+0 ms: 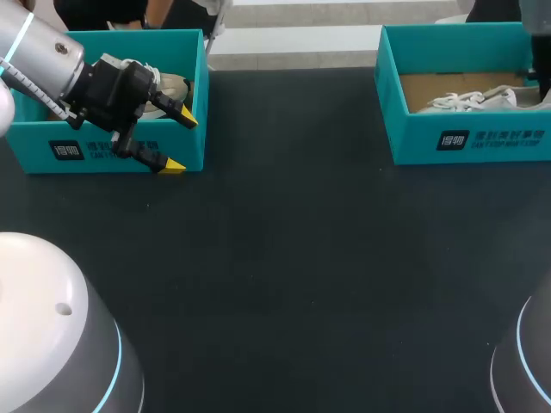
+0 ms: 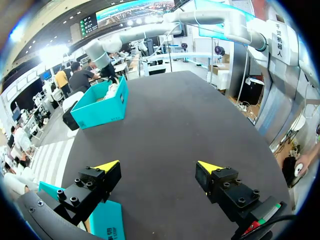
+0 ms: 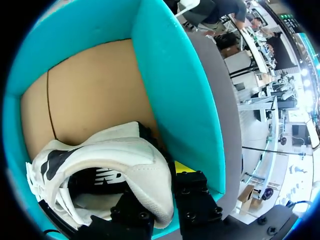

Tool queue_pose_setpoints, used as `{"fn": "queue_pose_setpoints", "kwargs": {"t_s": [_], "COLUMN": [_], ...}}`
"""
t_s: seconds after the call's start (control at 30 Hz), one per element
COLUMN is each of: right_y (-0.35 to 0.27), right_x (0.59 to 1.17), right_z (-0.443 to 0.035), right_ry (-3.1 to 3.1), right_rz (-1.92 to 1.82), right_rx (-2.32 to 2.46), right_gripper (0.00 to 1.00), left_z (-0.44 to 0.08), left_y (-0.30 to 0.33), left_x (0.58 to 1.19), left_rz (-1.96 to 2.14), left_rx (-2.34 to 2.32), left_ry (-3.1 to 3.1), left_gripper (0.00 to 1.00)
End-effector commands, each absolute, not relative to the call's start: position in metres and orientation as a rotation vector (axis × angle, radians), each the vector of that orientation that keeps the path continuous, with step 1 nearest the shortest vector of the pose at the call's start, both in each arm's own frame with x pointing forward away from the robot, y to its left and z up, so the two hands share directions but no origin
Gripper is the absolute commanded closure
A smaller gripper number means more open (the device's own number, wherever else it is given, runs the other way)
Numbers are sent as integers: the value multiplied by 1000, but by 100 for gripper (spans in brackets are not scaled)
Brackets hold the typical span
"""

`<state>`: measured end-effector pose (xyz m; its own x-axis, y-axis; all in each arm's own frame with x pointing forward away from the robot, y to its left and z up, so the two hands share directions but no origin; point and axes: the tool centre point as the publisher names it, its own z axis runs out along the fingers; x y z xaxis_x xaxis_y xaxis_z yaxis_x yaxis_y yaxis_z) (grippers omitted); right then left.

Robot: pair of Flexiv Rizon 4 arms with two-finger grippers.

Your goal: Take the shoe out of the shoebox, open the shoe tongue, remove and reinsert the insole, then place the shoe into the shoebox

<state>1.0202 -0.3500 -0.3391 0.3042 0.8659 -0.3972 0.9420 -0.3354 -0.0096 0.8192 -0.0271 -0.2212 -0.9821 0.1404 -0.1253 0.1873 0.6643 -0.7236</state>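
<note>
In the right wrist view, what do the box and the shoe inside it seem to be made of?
The shoebox: seemingly cardboard, matte; teal walls, bare brown floor with a crease line. The white shoe: probably smooth synthetic or leather upper, slight sheen, black printed mark; exact material unclear.

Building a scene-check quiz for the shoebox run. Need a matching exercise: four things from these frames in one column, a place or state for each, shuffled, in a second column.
Things
1. left pincer
2. right pincer
3. white shoe
4. left shoebox

Places or states
A. lying in the right shoebox
B. open, at the left shoebox's front corner
C. teal, a pale shoe inside
D. down inside the right shoebox, at the white shoe's heel

Pairs: 1-B, 2-D, 3-A, 4-C
</note>
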Motion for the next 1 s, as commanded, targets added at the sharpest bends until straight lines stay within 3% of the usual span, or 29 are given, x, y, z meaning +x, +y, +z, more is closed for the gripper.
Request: {"fn": "queue_pose_setpoints", "kwargs": {"t_s": [0.03,0.27,0.33,0.4,0.67,1.0], "right_y": [-350,-349,-348,-347,-345,-343], "right_x": [1021,1020,1020,1021,1026,1025], "right_z": [-347,-353,-355,-356,-356,-347], "right_ry": [1661,1661,1656,1644,1623,1589], "right_rz": [-505,-518,-519,-511,-481,-429], "right_rx": [2352,2361,2365,2373,2387,2414], "right_gripper": [100,100,71,66,66,47], "left_z": [-221,-221,-221,-221,-221,-221], "left_y": [-27,-27,-27,-27,-27,-27], "left_x": [819,819,819,819,819,819], "left_rz": [-1228,-1228,-1228,-1228,-1228,-1228], "left_rx": [277,277,277,277,277,277], "left_ry": [2814,2814,2814,2814,2814,2814], "left_gripper": [0,0,0,0,0,0]}}
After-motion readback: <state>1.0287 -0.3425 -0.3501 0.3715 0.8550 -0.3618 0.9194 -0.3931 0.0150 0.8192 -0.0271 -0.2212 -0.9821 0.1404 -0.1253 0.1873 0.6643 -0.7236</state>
